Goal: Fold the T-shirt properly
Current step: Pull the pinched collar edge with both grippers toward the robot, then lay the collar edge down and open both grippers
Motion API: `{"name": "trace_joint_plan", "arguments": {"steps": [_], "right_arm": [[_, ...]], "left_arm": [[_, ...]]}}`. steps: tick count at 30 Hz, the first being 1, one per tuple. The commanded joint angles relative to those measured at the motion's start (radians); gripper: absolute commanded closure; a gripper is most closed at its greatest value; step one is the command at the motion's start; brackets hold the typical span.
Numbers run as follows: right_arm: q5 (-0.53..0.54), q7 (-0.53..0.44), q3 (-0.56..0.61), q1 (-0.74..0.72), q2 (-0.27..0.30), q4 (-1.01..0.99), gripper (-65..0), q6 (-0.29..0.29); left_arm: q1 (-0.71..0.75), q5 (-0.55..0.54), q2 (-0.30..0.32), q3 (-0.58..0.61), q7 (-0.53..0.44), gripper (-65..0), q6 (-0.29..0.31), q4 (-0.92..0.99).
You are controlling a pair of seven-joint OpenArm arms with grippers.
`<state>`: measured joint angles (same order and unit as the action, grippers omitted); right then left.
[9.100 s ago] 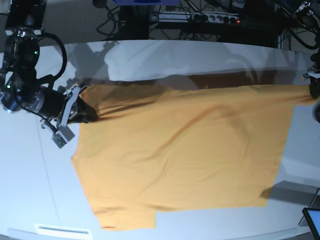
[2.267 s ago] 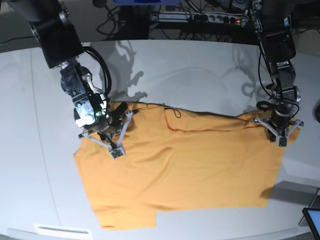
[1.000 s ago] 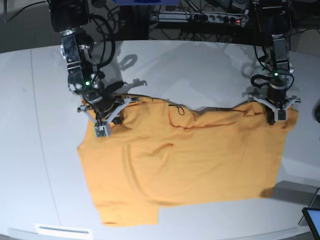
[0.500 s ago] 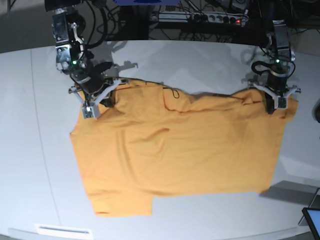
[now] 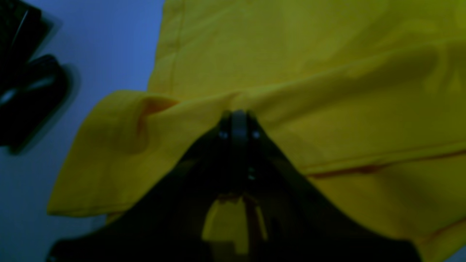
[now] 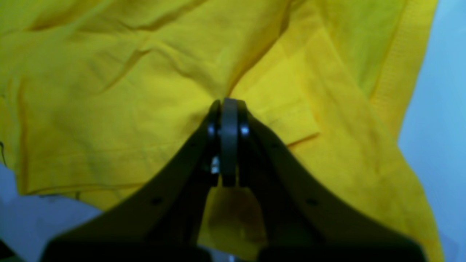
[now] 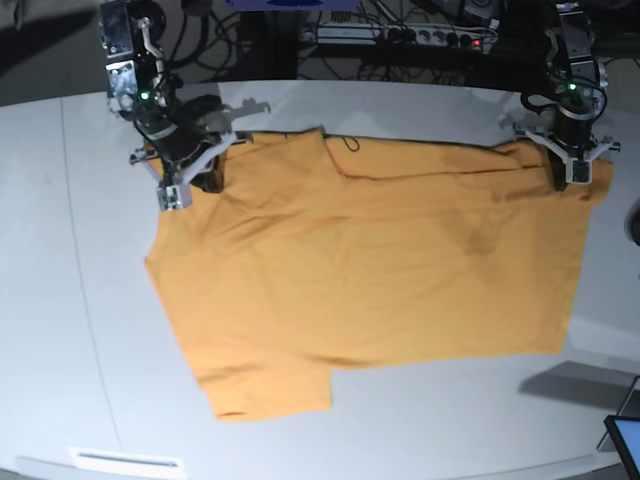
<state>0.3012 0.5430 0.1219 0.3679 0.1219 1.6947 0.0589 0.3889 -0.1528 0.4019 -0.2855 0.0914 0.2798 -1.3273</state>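
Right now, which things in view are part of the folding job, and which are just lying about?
Part of the job:
- T-shirt, spread on the table
- left gripper, shut on its far edge
- right gripper, shut on its far edge

Lying about:
- power strip and cables behind the table
- tablet corner

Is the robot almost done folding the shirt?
Not yet. The T-shirt lies spread on the table, but its far edge is still held up. The left pincer and right pincer each pinch a far corner, shut on the cloth. A fold shows along the far side; the rest of the folding is left.
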Motion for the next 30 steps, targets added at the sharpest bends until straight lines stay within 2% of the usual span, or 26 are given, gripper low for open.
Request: {"name": "trace_joint_plan", "arguments": {"steps": [1,11,18,24,30], "right_arm": [[-0.086,0.351,-0.005,0.069,0.019,-0.038,0.0,-0.067],[-0.086,0.351,-0.092,0.148,0.017,0.025,0.0,-0.067],[-0.086,0.351,-0.095,0.167,0.017,0.026,0.0,-0.067],[-0.086,0.351,-0.095,0.182,0.017,0.028,0.0,-0.067],[-0.086,0.351,-0.093,0.176,0.017,0.028,0.0,-0.067]], "left_arm": [[0.038,0.051,-0.002,0.002,0.152,0.0,0.009,0.005],[0.091,0.051,-0.011,0.004,0.155,0.0,0.009,-0.031],[0.118,0.045,-0.014,0.004,0.155,0.0,0.009,-0.033],[0.169,0.049,-0.027,0.001,0.16,0.0,0.009,-0.13],[0.18,0.042,-0.028,-0.001,0.227,0.0,0.009,-0.188]]}}
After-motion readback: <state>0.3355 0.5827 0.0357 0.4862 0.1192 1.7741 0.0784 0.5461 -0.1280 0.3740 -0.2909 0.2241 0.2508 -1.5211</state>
